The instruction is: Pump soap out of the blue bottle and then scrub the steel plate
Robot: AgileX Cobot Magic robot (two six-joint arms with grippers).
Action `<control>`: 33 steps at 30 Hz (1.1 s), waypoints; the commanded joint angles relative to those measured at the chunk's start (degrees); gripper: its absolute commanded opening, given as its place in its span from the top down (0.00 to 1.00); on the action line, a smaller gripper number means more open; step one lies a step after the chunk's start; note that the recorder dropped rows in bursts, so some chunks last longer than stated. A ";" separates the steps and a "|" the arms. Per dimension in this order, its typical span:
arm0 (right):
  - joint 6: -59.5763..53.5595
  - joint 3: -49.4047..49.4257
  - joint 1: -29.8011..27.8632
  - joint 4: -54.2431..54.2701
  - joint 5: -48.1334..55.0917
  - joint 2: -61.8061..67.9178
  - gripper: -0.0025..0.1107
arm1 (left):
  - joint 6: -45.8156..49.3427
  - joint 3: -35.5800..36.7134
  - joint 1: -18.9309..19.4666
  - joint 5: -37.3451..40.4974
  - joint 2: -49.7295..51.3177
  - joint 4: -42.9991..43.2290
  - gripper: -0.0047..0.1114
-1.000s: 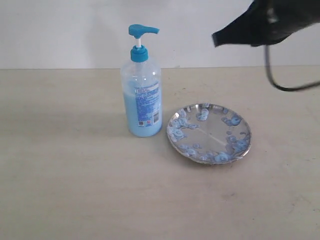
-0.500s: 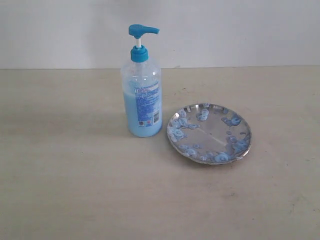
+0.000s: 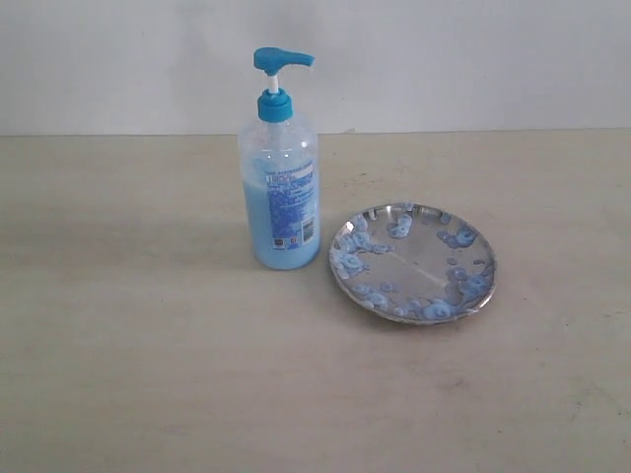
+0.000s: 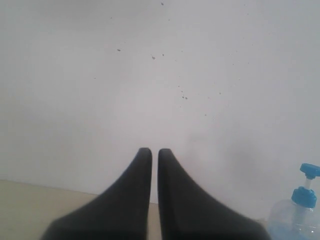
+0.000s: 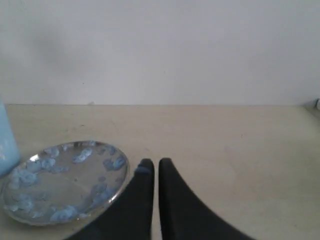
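Your blue bottle [image 3: 280, 168] stands upright on the tan table [image 3: 148, 355]. Its bright blue pump head [image 3: 281, 61] is raised on a white stem, with the spout turned toward the plate's side. Light blue soap [image 3: 281, 236] fills well over half of the clear body behind the printed label. Just beside it, not touching, lies the steel plate [image 3: 422, 264], round, shallow and mirror-bright. Small pale blue printed flowers [image 3: 463, 236] are dotted mostly around its rim, and its middle is largely bare. Your left gripper [image 4: 154, 152] points at the white wall [image 4: 150, 75], with only the bottle's top showing at the edge of that view. Its two black fingers are drawn together to a thin slit with nothing between them. Your right gripper [image 5: 155, 164] is well above the table with the plate in its view. Its jaws are likewise pressed almost together and empty, and one fingertip [image 5: 143, 170] carries a faint bluish smear.
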 commanded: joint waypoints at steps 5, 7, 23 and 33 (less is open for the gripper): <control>-63.21 0.22 -0.21 52.88 5.96 -1.14 0.98 | -0.58 -0.23 -0.04 0.13 -0.11 0.02 0.92; -58.10 0.22 -1.07 48.98 11.55 -3.91 0.98 | -0.58 -0.23 -0.04 0.13 -0.11 0.02 0.92; -46.16 0.22 -5.07 44.10 11.46 -4.39 0.98 | -0.58 -0.23 -0.04 0.16 -0.11 0.02 0.92; -46.16 0.22 -5.07 44.10 11.44 -4.39 0.98 | -0.58 -0.23 -0.04 -0.27 -0.11 0.02 0.92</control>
